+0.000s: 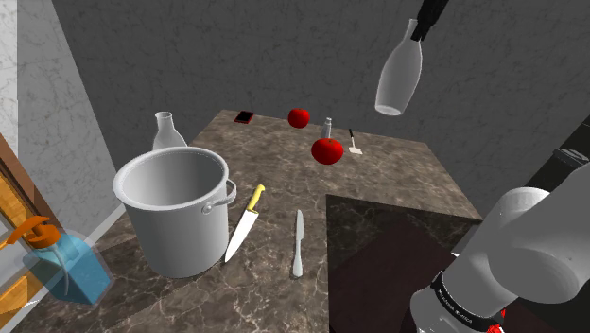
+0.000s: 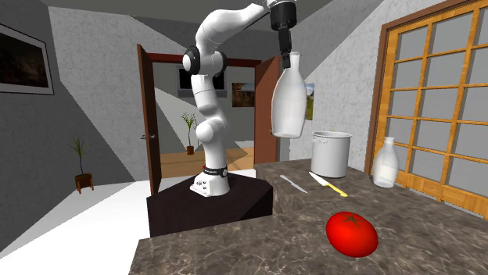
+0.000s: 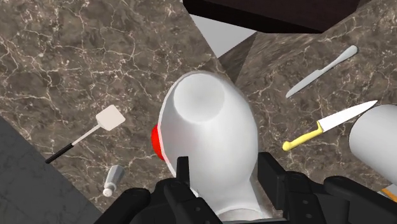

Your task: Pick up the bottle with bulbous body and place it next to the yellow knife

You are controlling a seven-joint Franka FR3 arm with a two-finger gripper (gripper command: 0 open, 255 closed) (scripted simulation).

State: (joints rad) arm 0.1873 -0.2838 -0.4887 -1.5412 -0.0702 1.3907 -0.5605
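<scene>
Your gripper (image 1: 422,28) clamps the white bulbous bottle (image 1: 399,78) at its neck; body hangs free. Judge it smooth, fragile, swing-prone. The yellow-handled knife (image 1: 244,223) lies 8 o'clock of it, shoulder view.

So the arm (image 2: 209,101) was your usual white Franka look: smooth, rounded, glossy shells with dark grey rings (image 2: 191,60) at the joints. The gripper (image 2: 283,43) was black all over, with a blocky body and two chunky fingers (image 3: 270,173) (same black as the wrist piece it was bolted to). Low down near the base there was a black band (image 1: 459,305) with tiny white lettering and a couple of red marks. The whole thing was mounted on a dark boxy stand (image 2: 235,205).
</scene>
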